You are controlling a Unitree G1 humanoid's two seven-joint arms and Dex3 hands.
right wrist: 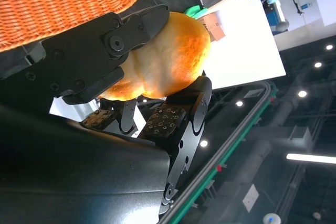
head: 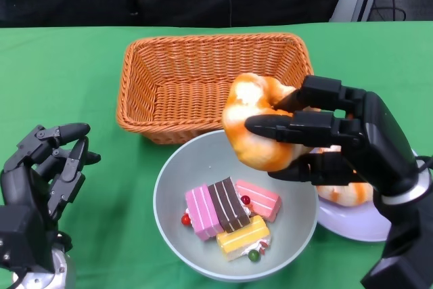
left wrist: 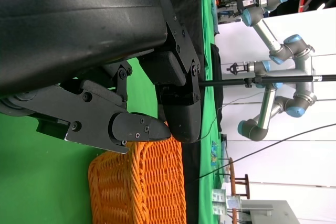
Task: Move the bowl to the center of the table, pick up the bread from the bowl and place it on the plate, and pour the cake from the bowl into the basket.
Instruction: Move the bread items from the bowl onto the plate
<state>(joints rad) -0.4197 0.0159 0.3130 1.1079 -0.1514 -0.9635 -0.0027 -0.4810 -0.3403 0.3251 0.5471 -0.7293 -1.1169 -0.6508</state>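
My right hand (head: 338,137) grips an orange-and-cream bread roll (head: 254,123) in the air, above the far rim of the grey bowl (head: 172,228). The right wrist view shows the same bread (right wrist: 168,59) clamped between the black fingers (right wrist: 113,51) of my right hand (right wrist: 131,93). Inside the bowl lie several cake slices (head: 230,214), pink, brown and yellow. A pale purple plate (head: 362,225) sits right of the bowl, under my right hand, with another orange bread (head: 345,193) on it. The wicker basket (head: 139,96) stands behind the bowl. My left hand (head: 44,174) hovers at the lower left, holding nothing.
Green cloth (head: 61,72) covers the table. The basket (left wrist: 139,187) also shows in the left wrist view beyond my left hand (left wrist: 131,108). Grey robot arms (left wrist: 273,61) stand in the background beyond the table.
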